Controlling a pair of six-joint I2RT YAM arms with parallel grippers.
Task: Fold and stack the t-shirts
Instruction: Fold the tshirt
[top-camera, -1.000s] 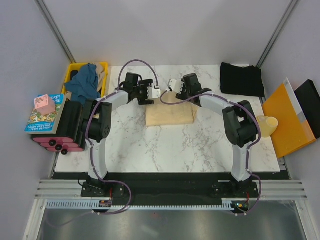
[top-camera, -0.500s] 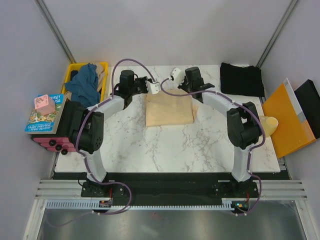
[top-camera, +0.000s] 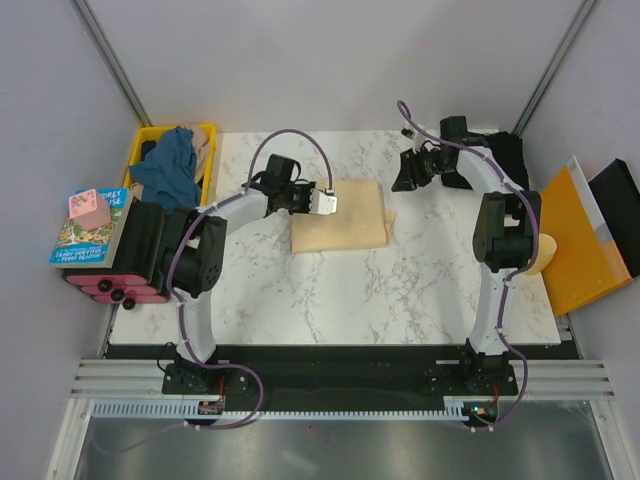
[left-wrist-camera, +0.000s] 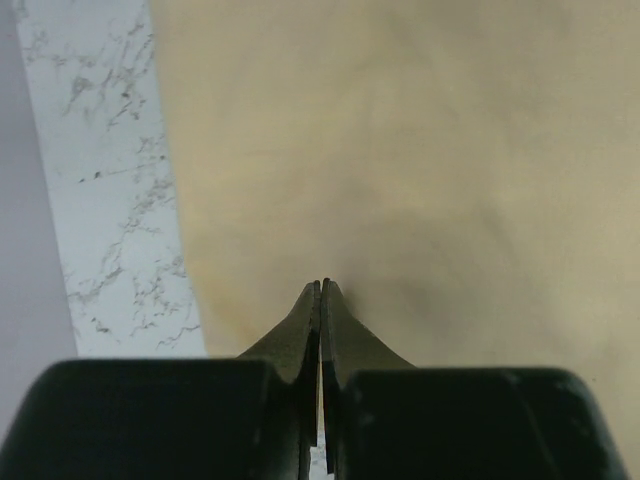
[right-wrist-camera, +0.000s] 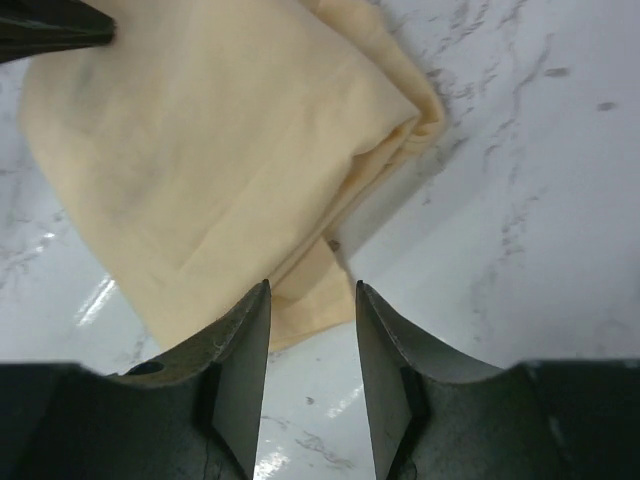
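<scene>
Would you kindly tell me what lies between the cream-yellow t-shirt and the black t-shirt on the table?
The top view shows the right gripper between the cream-yellow t-shirt and the black t-shirt, over the marble table; nothing else lies there.

Bright, even light — soft shadows, faint glare on the table (right-wrist-camera: 560, 220).

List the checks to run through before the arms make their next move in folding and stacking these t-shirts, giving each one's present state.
1. Cream t-shirt folded flat: not ok, a flap sticks out at its right side.
2. Left gripper open for a grasp: not ok, jaws shut above the cream t-shirt.
3. Right gripper empty: ok, jaws apart, nothing between.
4. Black t-shirt folded: cannot tell, the right arm covers part.
5. Teal-blue t-shirt folded: not ok, bunched in the yellow crate.
</scene>
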